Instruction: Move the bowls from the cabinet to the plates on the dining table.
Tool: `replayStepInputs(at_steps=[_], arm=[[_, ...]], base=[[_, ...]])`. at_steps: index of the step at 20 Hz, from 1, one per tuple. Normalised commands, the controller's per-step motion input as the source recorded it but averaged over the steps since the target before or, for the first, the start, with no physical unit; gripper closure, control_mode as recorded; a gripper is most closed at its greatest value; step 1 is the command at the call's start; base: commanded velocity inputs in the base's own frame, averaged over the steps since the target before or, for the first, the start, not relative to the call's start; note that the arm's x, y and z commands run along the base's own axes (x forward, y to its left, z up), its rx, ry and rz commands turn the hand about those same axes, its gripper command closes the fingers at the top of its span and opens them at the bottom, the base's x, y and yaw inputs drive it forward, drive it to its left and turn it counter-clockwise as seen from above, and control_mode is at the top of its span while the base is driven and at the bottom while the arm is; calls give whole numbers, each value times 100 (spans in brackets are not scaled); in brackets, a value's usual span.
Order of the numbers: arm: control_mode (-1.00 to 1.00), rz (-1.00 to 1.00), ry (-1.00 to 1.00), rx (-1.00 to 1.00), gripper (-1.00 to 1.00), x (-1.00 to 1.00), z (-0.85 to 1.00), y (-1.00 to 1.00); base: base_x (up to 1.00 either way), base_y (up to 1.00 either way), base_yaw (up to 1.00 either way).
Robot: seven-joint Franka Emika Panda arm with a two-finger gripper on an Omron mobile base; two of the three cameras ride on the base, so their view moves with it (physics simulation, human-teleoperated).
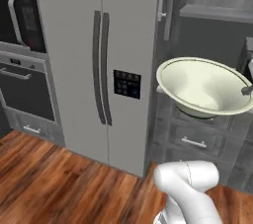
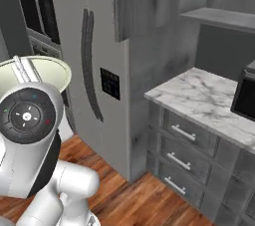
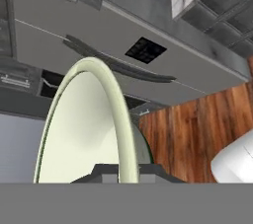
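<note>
Left base view: I carry one cream-white glazed ceramic bowl (image 1: 205, 87) in the air, right of the tall pale-grey double-door fridge (image 1: 99, 65) and in front of the grey drawers (image 1: 195, 141), well above the brown wood-plank floor (image 1: 59, 178). It hangs tilted, its hollow turned to the camera.

Right base view: the bowl's flared rim (image 2: 35, 70) shows just behind my wrist, at the far left. The white marble desk (image 2: 209, 103) lies well apart to the right.

Hand view: my jaws are closed on the bowl's rim, which rises edge-on between them (image 3: 121, 171).

I judge the bowl stiff, fairly light, slick with glaze and breakable. A pinch on the thin rim can slip, so slow, level carrying suits it.
</note>
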Motion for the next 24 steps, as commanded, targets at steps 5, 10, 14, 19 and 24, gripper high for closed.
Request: replayStepInputs(at_steps=[5, 10, 14, 19, 24], arm=[[100, 0, 0, 0, 100, 0, 0, 0], [100, 0, 0, 0, 100, 0, 0, 0], [100, 0, 0, 0, 100, 0, 0, 0], [100, 0, 0, 0, 100, 0, 0, 0], [100, 0, 0, 0, 100, 0, 0, 0]], base=[[-42, 4, 47], [-41, 10, 53], [-34, 12, 62], [-24, 20, 73], [-24, 34, 80]])
